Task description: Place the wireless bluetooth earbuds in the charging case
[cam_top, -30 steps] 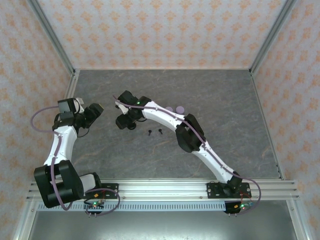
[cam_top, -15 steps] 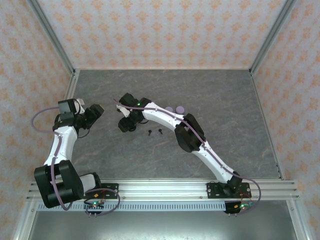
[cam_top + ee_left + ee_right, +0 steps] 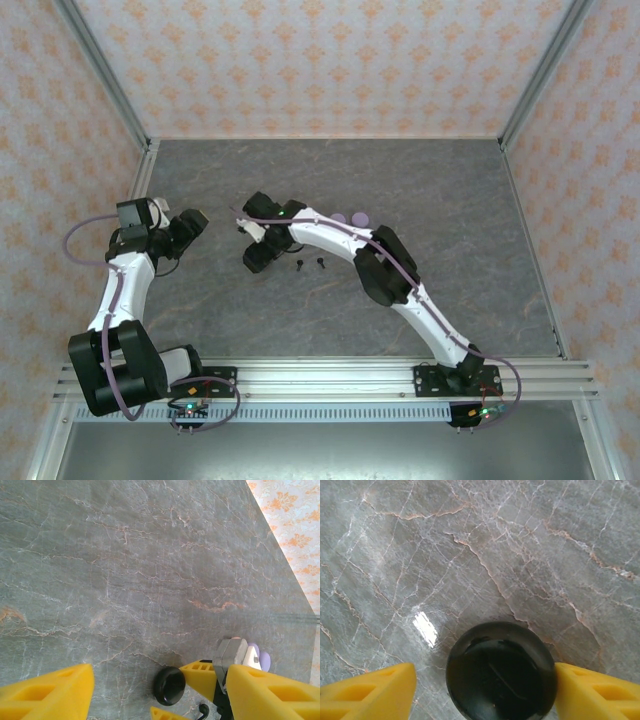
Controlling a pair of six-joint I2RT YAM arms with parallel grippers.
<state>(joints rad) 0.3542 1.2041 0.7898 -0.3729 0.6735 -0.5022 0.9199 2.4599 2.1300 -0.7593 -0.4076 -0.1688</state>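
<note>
A black round charging case (image 3: 500,675) lies shut on the marble table, between the yellow fingers of my right gripper (image 3: 485,687). The right finger touches its rim and the left finger stands clear, so the gripper is open around it. In the top view the right gripper (image 3: 258,255) hangs left of centre. Two tiny black earbuds (image 3: 300,266) (image 3: 322,264) lie on the table just right of it. My left gripper (image 3: 190,225) hovers open further left and holds nothing. Its wrist view looks at the case (image 3: 169,685) and the right gripper's fingers (image 3: 200,676).
Two lilac round cases (image 3: 350,218) sit behind the right arm's forearm, both peeking out in the left wrist view (image 3: 263,658). Patterned walls enclose the table (image 3: 450,200) on three sides. The right arm stretches diagonally across the middle.
My right gripper has slid a little to the right and nearer, settling around the black case. The left arm has stayed put.
</note>
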